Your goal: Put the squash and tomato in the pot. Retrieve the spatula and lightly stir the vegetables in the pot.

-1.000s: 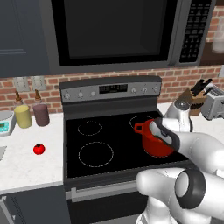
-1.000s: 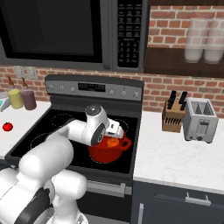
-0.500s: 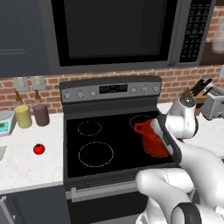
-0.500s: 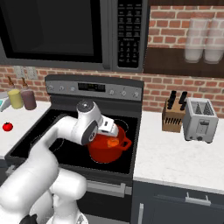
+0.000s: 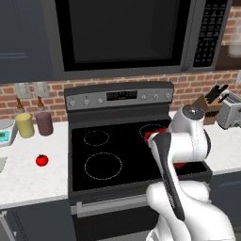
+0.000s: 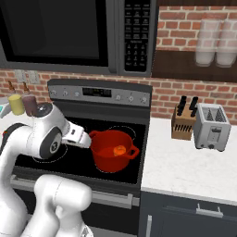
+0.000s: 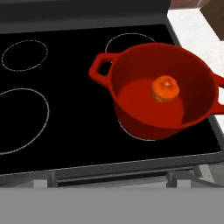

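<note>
The squash [image 7: 165, 89] lies inside the pot [image 7: 131, 113] on the stove [image 7: 65, 113]. The tomato [image 5: 42, 160] sits on the worktop [image 5: 28, 176] left of the stove. The jaws stand wide, holding nothing.

White arm [image 6: 28, 139] folded, fingers apart

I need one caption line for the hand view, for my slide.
Orange squash resting inside the red pot on the black stovetop.

Bare cooktop [image 7: 65, 109] left of pot [image 7: 144, 118]
</note>
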Motion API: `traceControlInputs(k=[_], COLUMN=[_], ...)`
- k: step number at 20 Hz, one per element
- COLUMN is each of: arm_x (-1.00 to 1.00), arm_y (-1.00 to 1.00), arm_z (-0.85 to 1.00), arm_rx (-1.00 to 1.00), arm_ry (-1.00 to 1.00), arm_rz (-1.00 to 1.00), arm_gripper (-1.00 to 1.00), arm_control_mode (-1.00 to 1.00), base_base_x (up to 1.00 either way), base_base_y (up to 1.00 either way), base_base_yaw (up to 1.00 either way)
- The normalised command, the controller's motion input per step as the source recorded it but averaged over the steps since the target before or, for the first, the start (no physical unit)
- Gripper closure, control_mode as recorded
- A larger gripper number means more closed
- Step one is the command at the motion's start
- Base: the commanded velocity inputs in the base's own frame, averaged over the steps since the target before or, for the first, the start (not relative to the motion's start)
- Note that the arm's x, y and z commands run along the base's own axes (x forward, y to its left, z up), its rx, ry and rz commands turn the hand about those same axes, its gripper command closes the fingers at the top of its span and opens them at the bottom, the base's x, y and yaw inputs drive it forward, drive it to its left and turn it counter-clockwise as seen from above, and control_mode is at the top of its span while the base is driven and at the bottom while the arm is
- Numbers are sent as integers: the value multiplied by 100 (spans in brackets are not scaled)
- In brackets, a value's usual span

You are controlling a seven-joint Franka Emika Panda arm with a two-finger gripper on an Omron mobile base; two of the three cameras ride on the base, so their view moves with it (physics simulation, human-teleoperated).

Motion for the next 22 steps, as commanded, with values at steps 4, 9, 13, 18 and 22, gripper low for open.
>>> traceControlInputs(k=[4, 9, 13, 18, 22], arm_x=[-49, -6, 23, 64, 66], arm_y=[100, 100, 100, 100, 100], arm_z=[74, 15, -25, -38, -26], arm_rx=[1, 5, 5, 0, 0], arm_ry=[-2, 7, 12, 2, 0], arm_rz=[0, 2, 22, 36, 47], arm_gripper=[-100, -100, -100, -100, -100], arm_control_mode=[-100, -100, -100, -100, -100], base_base_x=[0, 0, 0, 0, 0], base_base_y=[0, 0, 0, 0, 0], base_base_yaw=[0, 0, 0, 0, 0])
